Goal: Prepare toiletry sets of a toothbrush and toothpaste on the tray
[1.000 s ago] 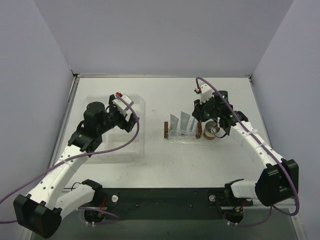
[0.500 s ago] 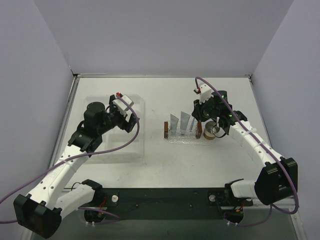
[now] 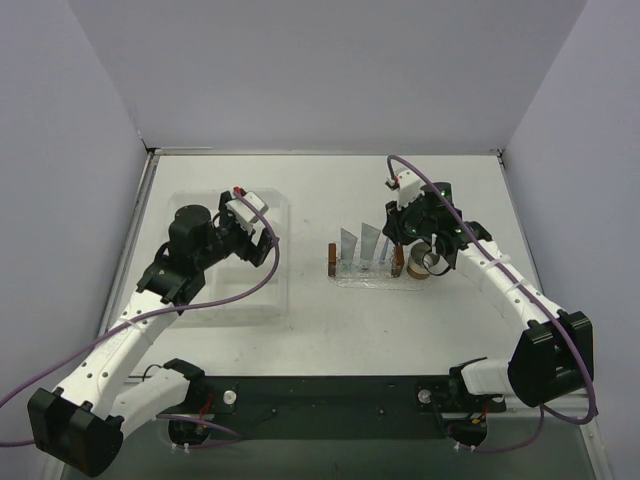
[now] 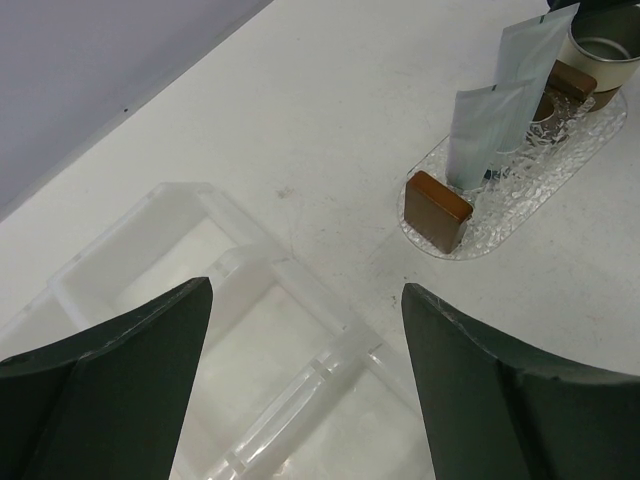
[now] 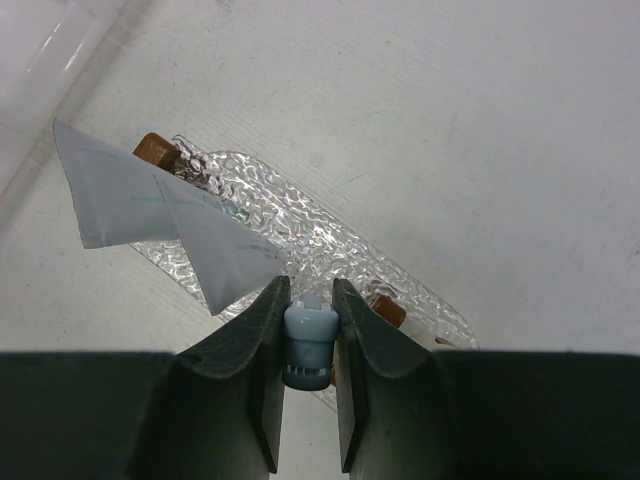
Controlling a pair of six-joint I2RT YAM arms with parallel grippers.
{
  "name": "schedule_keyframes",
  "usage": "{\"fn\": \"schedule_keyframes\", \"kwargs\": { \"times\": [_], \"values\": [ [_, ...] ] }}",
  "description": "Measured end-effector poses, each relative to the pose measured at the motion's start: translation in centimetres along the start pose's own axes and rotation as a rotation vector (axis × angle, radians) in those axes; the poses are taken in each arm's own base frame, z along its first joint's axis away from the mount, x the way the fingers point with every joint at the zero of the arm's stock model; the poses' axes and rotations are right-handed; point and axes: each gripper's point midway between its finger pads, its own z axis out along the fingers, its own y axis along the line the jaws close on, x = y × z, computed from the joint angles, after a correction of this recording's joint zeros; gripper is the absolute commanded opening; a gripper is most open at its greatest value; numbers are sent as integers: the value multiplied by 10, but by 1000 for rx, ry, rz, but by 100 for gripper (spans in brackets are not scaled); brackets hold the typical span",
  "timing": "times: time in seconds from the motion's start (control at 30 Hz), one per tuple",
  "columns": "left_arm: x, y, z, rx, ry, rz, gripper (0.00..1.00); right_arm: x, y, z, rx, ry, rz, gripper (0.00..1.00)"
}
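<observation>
The clear bumpy oval tray (image 3: 372, 279) (image 5: 300, 215) (image 4: 545, 170) lies at mid-table. Two pale toothpaste tubes (image 3: 349, 245) (image 3: 370, 240) stand on it, crimped ends up; they also show in the right wrist view (image 5: 110, 185) (image 5: 225, 255) and the left wrist view (image 4: 480, 135) (image 4: 530, 60). My right gripper (image 5: 309, 292) (image 3: 397, 246) hangs over the tray's right part, shut on the light-blue toothbrush (image 5: 308, 338) (image 3: 384, 258), seen end-on between the fingers. Far to the left, my left gripper (image 4: 305, 292) (image 3: 266, 240) is open with nothing in it.
A large clear box with compartments (image 3: 255, 300) (image 4: 150, 230) lies under the left gripper. Small brown blocks (image 3: 332, 260) (image 3: 399, 263) sit at the tray's ends. A round cup (image 3: 425, 263) (image 4: 600, 55) stands on the tray's right end, close to the right wrist.
The right wrist has barely moved above the tray, still gripping the toothbrush. The left arm has not moved.
</observation>
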Motion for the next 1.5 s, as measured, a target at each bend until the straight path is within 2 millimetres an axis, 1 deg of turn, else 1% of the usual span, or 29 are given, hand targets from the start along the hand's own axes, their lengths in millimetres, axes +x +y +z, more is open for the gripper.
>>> {"fn": "schedule_keyframes", "kwargs": {
  "times": [0.37, 0.97, 1.5],
  "values": [
    [3, -1, 0, 2, 5, -1, 88, 1, 4, 2, -8, 6, -16, 0],
    [3, -1, 0, 6, 5, 1, 88, 4, 1, 4, 2, 16, -26, 0],
    [9, -2, 1, 8, 16, -3, 88, 6, 2, 6, 4, 17, -30, 0]
  ]
}}
